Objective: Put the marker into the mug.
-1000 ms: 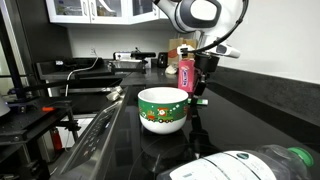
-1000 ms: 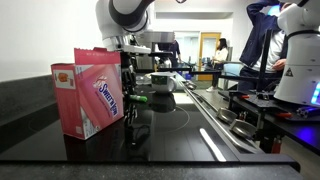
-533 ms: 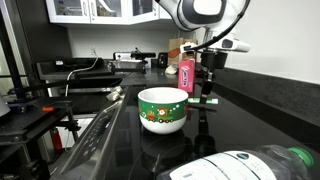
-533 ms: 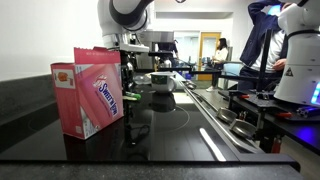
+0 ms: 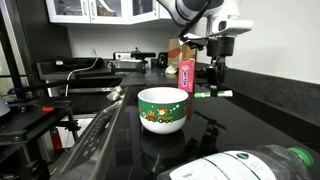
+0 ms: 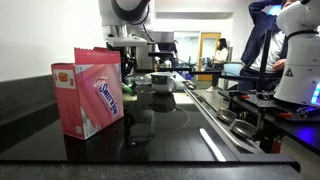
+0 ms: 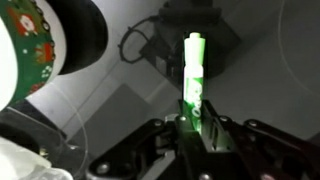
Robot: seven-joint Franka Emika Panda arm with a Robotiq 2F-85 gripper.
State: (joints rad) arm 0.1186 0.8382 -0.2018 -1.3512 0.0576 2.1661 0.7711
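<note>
Black countertop (image 5: 260,110) carries a white-and-green plastic bottle (image 5: 245,166) lying in the foreground and a pink sweetener box (image 6: 95,92) standing upright. The mug (image 5: 162,109) sits upright, with its white inside showing. The gripper (image 5: 213,90) points down beside the mug, fingers (image 7: 212,133) closed narrowly on the marker (image 7: 194,75). The marker is held level above the countertop, outside the mug's rim.
</note>
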